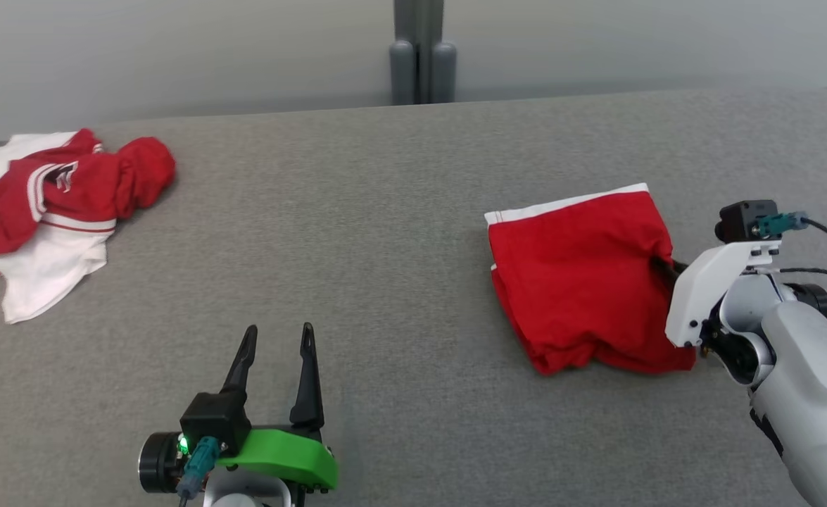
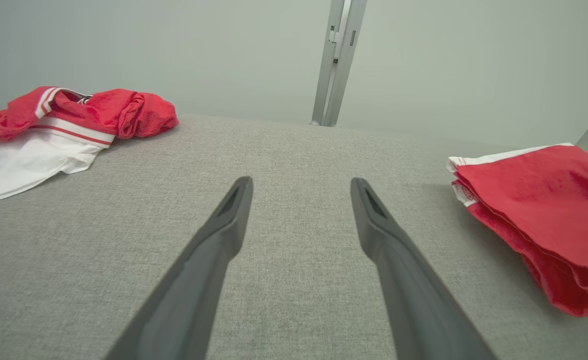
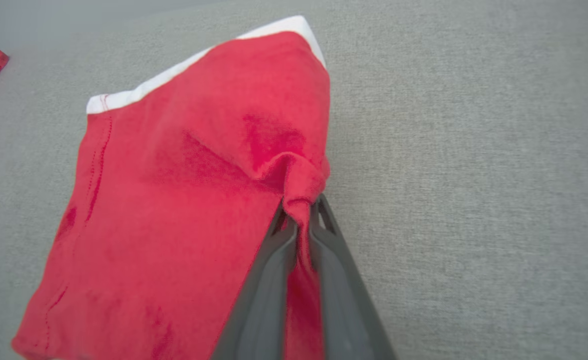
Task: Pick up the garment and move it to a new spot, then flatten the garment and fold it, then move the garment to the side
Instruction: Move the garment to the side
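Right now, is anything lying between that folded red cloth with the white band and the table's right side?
Nothing visible does. The right gripper is shut on the folded red garment at its right edge, and the grey fabric tabletop beyond it shows bare. The crumpled red-and-white garment lies far off on the left.
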You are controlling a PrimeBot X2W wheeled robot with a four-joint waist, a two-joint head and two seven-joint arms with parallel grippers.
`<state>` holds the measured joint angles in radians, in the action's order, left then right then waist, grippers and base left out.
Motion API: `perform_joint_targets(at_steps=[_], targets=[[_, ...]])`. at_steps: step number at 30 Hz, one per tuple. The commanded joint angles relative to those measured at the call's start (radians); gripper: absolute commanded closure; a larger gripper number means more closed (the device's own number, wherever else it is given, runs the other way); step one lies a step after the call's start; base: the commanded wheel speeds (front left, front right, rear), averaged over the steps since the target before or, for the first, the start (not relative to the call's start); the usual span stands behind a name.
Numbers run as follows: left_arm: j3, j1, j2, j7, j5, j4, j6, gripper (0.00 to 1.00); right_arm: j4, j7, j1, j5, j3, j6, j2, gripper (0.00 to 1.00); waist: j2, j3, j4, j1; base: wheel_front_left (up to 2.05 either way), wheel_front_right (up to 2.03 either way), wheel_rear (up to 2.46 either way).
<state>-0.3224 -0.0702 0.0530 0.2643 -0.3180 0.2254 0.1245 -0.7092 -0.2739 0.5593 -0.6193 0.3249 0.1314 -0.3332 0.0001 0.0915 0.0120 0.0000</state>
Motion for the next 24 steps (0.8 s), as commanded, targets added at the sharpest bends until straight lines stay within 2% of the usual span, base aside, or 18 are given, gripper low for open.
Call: perform_joint_targets(at_steps=[1,6,11,17,24], targets=[[0.001,-0.029,0.008,0.0,0.007,-0.005,0.002,0.0,-0.007,0.015,0.028,0.009,0.003,-0.001,-0.009,1.0,-0.0001,0.094,-0.191,0.0,0.0,0.0,0.0],[-0.01,-0.072,0.024,-0.012,0.024,-0.004,-0.005,0.0,-0.034,0.054,0.081,0.014,0.014,-0.001,-0.002,1.0,-0.0001,0.148,-0.308,0.0,0.0,0.0,0.0],[-0.024,-0.105,0.036,-0.027,0.04,-0.009,-0.01,0.0,-0.069,0.095,0.11,-0.003,0.023,-0.001,0.016,1.0,-0.0001,0.176,-0.358,0.0,0.0,0.0,0.0],[-0.036,-0.122,0.046,-0.04,0.046,-0.023,-0.011,0.0,-0.109,0.133,0.137,-0.024,0.039,-0.001,0.027,1.0,-0.0001,0.186,-0.355,0.0,0.0,0.0,0.0],[-0.043,-0.129,0.05,-0.047,0.05,-0.055,-0.002,0.0,-0.15,0.181,0.188,-0.006,0.067,-0.001,0.003,1.0,-0.0001,0.2,-0.301,0.0,0.0,0.0,0.0]])
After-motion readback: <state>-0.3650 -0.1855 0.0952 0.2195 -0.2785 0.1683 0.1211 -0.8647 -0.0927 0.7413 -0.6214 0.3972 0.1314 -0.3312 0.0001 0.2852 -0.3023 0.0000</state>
